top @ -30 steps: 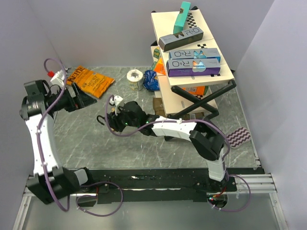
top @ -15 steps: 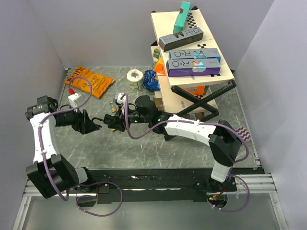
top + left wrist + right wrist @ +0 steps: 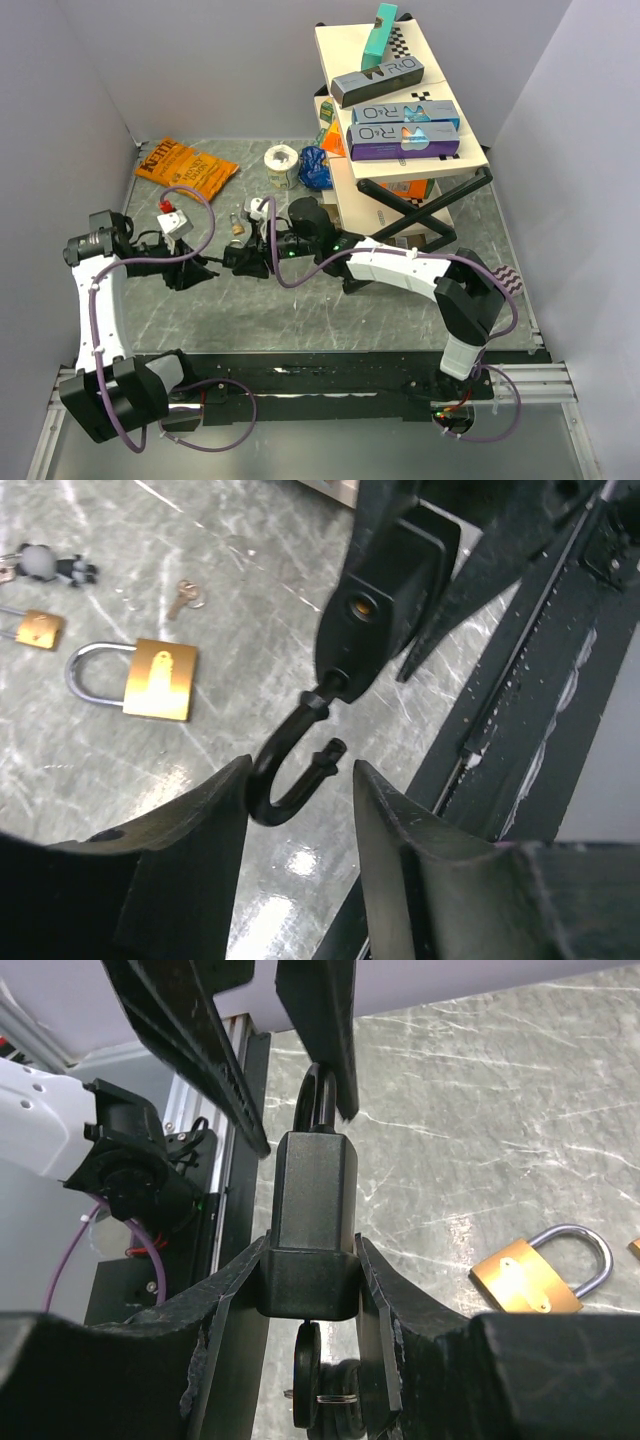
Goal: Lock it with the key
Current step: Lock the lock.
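My right gripper (image 3: pixel 310 1295) is shut on the body of a black padlock (image 3: pixel 315 1200), held above the table at centre left (image 3: pixel 246 258). A black-headed key (image 3: pixel 309 1375) sticks out of the lock's underside, between the right fingers. The lock's shackle (image 3: pixel 288 770) hangs unlatched, its free end clear of the body (image 3: pixel 385 590). My left gripper (image 3: pixel 300 810) straddles that shackle with its jaws partly closed. One finger touches the bend; the other stands a small gap off the free end. From above, the left gripper (image 3: pixel 205 268) meets the lock from the left.
A brass padlock (image 3: pixel 160 678), a smaller brass one (image 3: pixel 38 630), a loose key (image 3: pixel 183 595) and a keyring figure (image 3: pixel 50 565) lie on the marble table. A chip bag (image 3: pixel 185 168), tape roll (image 3: pixel 281 163), blue bag (image 3: pixel 315 168) and stacked boxes (image 3: pixel 400 130) stand behind.
My left arm has swung in from the far left to the black padlock, and its jaws have narrowed around the shackle. The right gripper kept hold of the lock and turned it leftward.
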### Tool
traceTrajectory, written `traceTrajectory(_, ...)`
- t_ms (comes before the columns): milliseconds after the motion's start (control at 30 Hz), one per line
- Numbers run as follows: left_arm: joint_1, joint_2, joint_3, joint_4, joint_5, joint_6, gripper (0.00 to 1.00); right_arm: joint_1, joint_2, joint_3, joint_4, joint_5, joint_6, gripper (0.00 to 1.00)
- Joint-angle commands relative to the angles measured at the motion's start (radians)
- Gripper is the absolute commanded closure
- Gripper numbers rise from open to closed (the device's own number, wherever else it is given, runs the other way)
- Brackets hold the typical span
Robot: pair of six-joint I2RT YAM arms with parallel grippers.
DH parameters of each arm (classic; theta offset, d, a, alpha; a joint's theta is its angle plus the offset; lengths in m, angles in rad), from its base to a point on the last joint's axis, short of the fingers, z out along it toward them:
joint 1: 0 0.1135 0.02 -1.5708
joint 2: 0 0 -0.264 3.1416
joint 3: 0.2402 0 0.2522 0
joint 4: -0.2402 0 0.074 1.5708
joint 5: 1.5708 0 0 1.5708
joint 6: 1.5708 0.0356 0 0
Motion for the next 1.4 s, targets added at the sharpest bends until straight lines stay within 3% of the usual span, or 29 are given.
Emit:
traceTrajectory(0,-0.023,-0.014,-0.008,-0.037,0.057,0.074,0.52,-0.014,-0.106,0.021,0.128,-0.075,-0.009,1.0)
traceTrajectory(233,-0.038,-0.007,-0.008,-0.037,0.073,0.076,0.63,-0.016,-0.112,0.015,0.142,-0.11,-0.001,1.0)
traceTrajectory(433,-0.043,-0.02,-0.022,-0.036,0.088,0.076,0.89,-0.02,-0.126,-0.004,0.152,-0.11,-0.004,1.0)
traceTrajectory(467,-0.045,-0.024,-0.022,-0.036,0.09,0.076,0.99,-0.019,-0.127,-0.005,0.151,-0.11,-0.004,1.0)
traceTrajectory(567,-0.043,-0.026,-0.018,-0.037,0.093,0.064,0.99,-0.022,-0.136,-0.011,0.142,-0.107,-0.013,1.0)
traceTrajectory(600,-0.045,-0.026,-0.008,-0.036,0.1,0.056,0.99,-0.022,-0.138,-0.013,0.136,-0.109,-0.02,0.93)
traceTrajectory(633,-0.043,-0.024,-0.005,-0.034,0.112,0.051,0.99,-0.021,-0.144,-0.013,0.122,-0.113,-0.026,0.66)
traceTrajectory(700,-0.043,-0.027,0.004,-0.034,0.126,0.051,0.99,-0.02,-0.152,-0.023,0.103,-0.126,-0.027,0.42)
traceTrajectory(733,-0.045,-0.027,0.005,-0.033,0.131,0.053,0.99,-0.024,-0.165,-0.03,0.087,-0.126,-0.056,0.22)
traceTrajectory(800,-0.043,-0.027,0.009,-0.026,0.131,0.053,0.99,-0.022,-0.187,-0.048,0.071,-0.123,-0.079,0.12)
traceTrajectory(1067,-0.042,-0.014,0.018,-0.033,0.137,0.076,0.99,-0.024,-0.242,-0.093,0.004,-0.112,-0.135,0.06)
traceTrajectory(1367,-0.043,-0.033,0.041,-0.034,0.163,0.071,0.99,-0.024,-0.175,-0.024,-0.108,-0.129,-0.222,0.05)
